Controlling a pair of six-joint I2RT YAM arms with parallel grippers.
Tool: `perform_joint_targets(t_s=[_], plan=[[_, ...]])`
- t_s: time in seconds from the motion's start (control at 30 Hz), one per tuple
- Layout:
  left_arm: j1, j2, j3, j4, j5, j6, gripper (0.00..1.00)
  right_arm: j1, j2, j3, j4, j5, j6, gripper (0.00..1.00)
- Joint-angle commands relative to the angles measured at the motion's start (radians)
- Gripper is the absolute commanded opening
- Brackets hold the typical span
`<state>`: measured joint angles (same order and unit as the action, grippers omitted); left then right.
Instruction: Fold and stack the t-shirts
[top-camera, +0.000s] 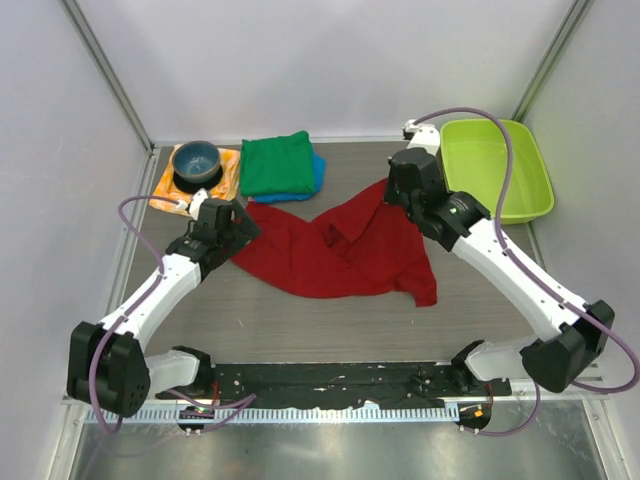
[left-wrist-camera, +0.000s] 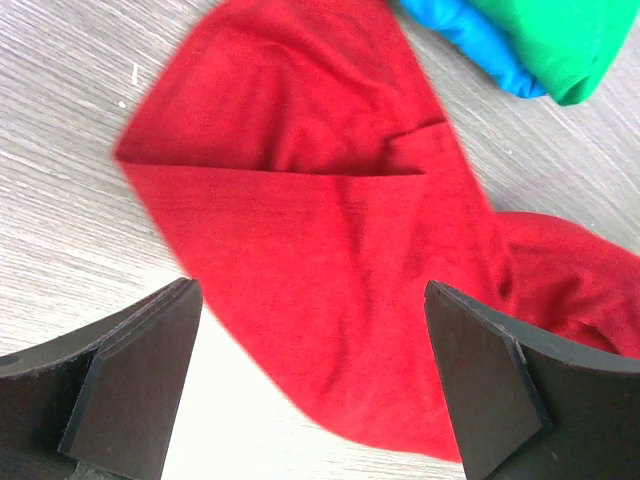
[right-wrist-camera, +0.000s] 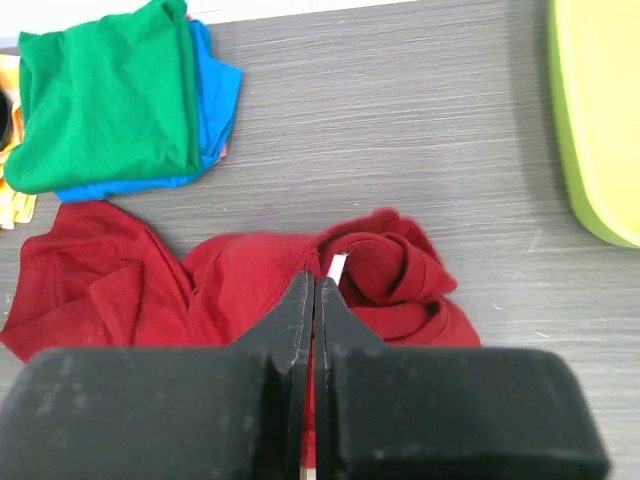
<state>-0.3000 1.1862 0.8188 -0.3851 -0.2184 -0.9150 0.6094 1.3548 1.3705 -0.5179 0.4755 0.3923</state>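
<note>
left gripper (left-wrist-camera: 310, 300): jaws wide apart over the 9 o'clock edge of the dark red t-shirt (top-camera: 330, 255) | right gripper (right-wrist-camera: 315, 285): clamped on that shirt's 1 o'clock corner | shirt: crumpled mid-table | green t-shirt (top-camera: 275, 165): folded atop blue t-shirt (top-camera: 318, 172), 11 o'clock of it

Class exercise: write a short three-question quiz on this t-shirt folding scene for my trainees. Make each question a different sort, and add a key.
1. True or false: the green t-shirt lies folded on top of the blue t-shirt.
2. Multiple choice: the right claw is A) open and holding nothing, B) shut on the red t-shirt, C) shut on the green t-shirt.
3. Fill the gap: the left claw, over the red t-shirt, has its jaws ____.
Key: 1 true; 2 B; 3 open.
</note>
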Motion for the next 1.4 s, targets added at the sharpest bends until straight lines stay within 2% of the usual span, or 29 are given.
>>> perform_joint_targets(t_s=[0.0,0.27,0.4,0.43,0.47,0.5,0.53,0.57,0.67,0.73,0.9,1.0,1.2,1.37], plan=[[0.007,0.049,0.043,0.081,-0.006,-0.03,0.97,0.0,-0.054,-0.028,-0.085,0.153,-0.003,0.01],[0.006,0.164,0.029,0.149,0.033,-0.07,0.91,-0.002,-0.02,-0.143,-0.11,0.18,0.04,0.01],[0.006,0.133,-0.024,0.173,0.062,-0.085,0.85,-0.002,0.044,-0.2,-0.085,0.213,0.063,0.01],[0.006,0.121,-0.053,0.192,0.068,-0.088,0.81,-0.002,0.059,-0.206,-0.083,0.227,0.078,0.01],[0.002,0.107,-0.067,0.198,0.07,-0.091,0.8,-0.003,0.075,-0.208,-0.082,0.245,0.088,0.06],[0.004,0.084,-0.078,0.201,0.068,-0.09,0.79,-0.005,0.092,-0.211,-0.08,0.258,0.098,0.21],[0.001,0.075,-0.092,0.203,0.065,-0.087,0.77,-0.007,0.116,-0.206,-0.08,0.253,0.117,0.42],[0.002,0.067,-0.096,0.201,0.059,-0.078,0.77,-0.008,0.124,-0.206,-0.077,0.247,0.126,0.68],[0.002,0.075,-0.087,0.215,0.011,-0.056,0.76,-0.008,0.101,-0.212,-0.036,0.166,0.146,0.86],[0.004,0.131,-0.023,0.204,-0.004,-0.042,0.76,-0.002,0.061,-0.223,-0.005,0.12,0.148,0.91],[0.016,0.301,0.16,0.167,-0.045,-0.018,0.75,0.013,-0.023,-0.244,0.01,0.066,0.143,0.91],[0.033,0.433,0.27,0.146,-0.013,-0.016,0.73,0.027,-0.085,-0.269,0.006,0.06,0.14,0.91],[0.038,0.669,0.451,0.131,0.002,0.004,0.65,0.029,-0.175,-0.315,0.001,0.049,0.132,0.91],[0.038,0.773,0.552,0.089,0.001,0.022,0.58,0.029,-0.183,-0.34,-0.001,0.052,0.118,0.91]])
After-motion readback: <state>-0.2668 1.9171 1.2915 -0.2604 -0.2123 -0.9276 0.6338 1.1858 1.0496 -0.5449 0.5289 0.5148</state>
